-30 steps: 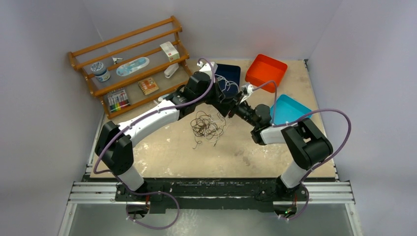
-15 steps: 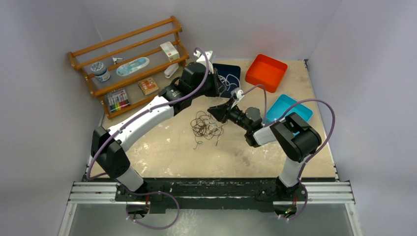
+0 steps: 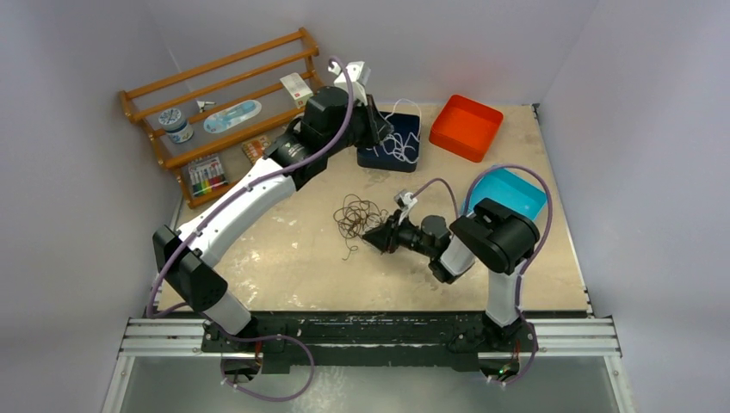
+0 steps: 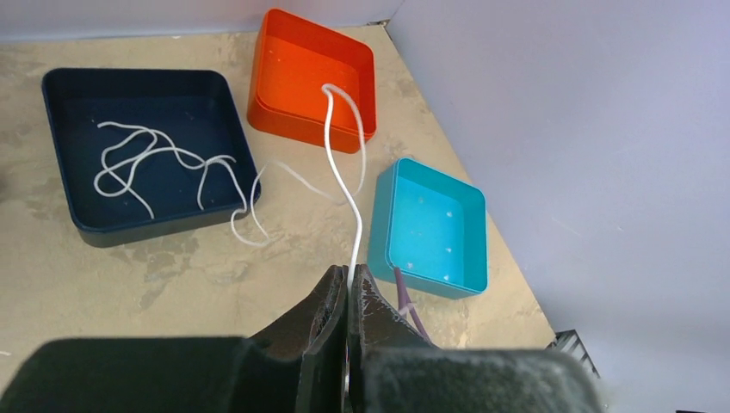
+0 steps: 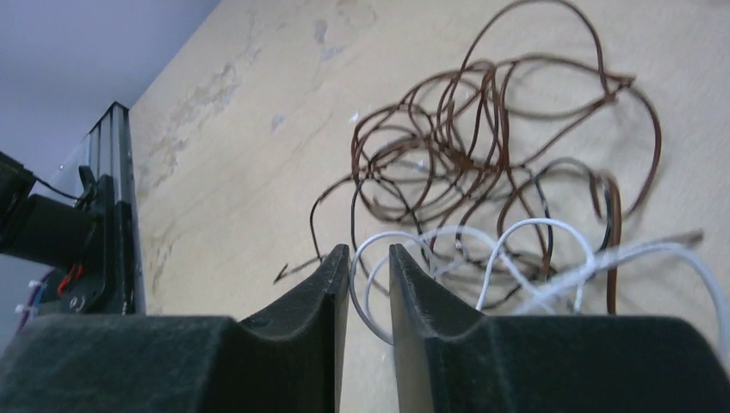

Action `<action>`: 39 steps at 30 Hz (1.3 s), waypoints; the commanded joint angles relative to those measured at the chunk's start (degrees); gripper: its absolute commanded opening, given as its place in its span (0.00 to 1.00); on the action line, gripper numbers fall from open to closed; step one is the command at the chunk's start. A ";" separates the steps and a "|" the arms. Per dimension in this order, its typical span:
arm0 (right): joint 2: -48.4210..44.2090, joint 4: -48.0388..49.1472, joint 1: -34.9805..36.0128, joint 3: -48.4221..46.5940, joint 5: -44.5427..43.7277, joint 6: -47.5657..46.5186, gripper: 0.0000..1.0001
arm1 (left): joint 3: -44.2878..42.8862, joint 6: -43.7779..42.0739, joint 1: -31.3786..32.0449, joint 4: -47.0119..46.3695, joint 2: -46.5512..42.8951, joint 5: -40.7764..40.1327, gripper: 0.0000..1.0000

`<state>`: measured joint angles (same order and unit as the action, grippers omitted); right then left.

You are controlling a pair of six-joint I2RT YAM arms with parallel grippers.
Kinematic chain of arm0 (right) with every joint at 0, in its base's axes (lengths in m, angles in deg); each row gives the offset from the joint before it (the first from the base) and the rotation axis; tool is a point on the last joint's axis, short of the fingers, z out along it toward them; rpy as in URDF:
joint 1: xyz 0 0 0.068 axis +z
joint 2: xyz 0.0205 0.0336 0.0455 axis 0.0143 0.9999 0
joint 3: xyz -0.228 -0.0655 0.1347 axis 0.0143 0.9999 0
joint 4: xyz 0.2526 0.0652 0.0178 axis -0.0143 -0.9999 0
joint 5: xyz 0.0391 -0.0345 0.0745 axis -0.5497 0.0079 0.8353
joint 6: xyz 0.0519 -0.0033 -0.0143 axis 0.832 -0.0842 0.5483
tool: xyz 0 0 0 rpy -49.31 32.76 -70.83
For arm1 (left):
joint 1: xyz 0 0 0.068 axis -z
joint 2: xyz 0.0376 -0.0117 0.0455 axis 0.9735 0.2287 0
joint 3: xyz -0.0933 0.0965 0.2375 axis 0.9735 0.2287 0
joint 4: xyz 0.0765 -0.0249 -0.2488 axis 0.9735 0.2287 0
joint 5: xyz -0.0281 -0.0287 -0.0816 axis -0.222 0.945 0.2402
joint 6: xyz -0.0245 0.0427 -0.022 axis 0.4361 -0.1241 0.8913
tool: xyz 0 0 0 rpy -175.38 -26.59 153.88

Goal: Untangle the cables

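Swung apart since earlier: left gripper (image 4: 349, 297) pinching white cable (image 4: 343, 163); right gripper (image 5: 368, 262) narrowly parted before tangle (image 5: 482, 163).

Two white-and-black arms with looping purple hoses (image 3: 258, 176) (black, matte jaws), black bases.

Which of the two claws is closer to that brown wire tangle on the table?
The right gripper, right beside the brown tangle. The left gripper is farther back, above the navy tray, pinching a white cable.
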<state>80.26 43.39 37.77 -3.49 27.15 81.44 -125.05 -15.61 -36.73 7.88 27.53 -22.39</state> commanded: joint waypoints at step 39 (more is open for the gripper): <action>-46.12 -59.38 -9.75 -28.29 -16.54 -4.89 0.65 | 9.25 -13.58 -0.63 -0.83 -13.87 -7.47 0.00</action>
<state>32.59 -18.82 28.09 -27.45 5.64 73.86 -116.35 -28.97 -36.99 10.83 15.75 -30.28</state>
